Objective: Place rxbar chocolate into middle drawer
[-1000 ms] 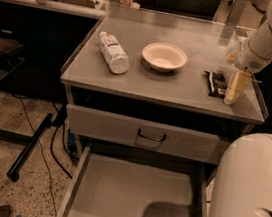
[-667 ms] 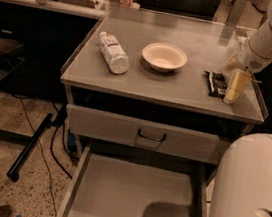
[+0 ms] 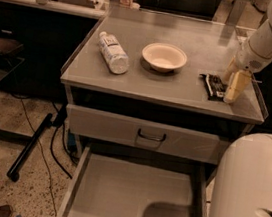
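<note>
rxbar chocolate [image 3: 212,86] is bound for the open middle drawer [image 3: 128,200], nearest the camera. it lies flat on the desk [image 3: 179,91] above, near the right edge. light, thin, probably slick-wrapped: best pinched across its short width. the gripper [image 3: 229,92] stands at its right end; closed or not, i cannot tell.

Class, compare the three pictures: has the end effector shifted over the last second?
No. The end effector stays at the right end of the rxbar chocolate, near the right edge of the tabletop.
</note>
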`<state>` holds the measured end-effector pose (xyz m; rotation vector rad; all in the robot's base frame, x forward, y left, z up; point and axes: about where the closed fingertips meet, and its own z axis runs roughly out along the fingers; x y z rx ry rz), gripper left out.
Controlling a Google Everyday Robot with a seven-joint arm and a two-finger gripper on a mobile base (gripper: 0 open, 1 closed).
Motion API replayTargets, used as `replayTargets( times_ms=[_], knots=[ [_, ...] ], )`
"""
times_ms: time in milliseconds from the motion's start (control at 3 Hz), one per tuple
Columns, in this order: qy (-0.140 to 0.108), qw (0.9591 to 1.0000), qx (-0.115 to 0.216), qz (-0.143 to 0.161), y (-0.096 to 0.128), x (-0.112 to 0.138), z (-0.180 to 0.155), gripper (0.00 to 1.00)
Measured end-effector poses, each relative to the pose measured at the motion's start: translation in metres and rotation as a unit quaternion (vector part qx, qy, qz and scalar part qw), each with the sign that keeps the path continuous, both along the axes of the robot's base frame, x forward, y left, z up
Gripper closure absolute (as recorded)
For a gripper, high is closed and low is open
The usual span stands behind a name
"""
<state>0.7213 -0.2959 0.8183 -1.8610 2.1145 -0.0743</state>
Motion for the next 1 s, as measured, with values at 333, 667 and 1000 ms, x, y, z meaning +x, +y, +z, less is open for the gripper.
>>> replayTargets(
  times_ms=[333,667,1000],
  knots=[
    [0.0,1.0,0.0,0.0,0.0,0.0,0.0,1.0],
    [0.0,1.0,0.0,0.0,0.0,0.0,0.0004,1.0],
    [0.0,1.0,0.0,0.0,0.0,-0.0001,0.0081,1.0]
  ],
)
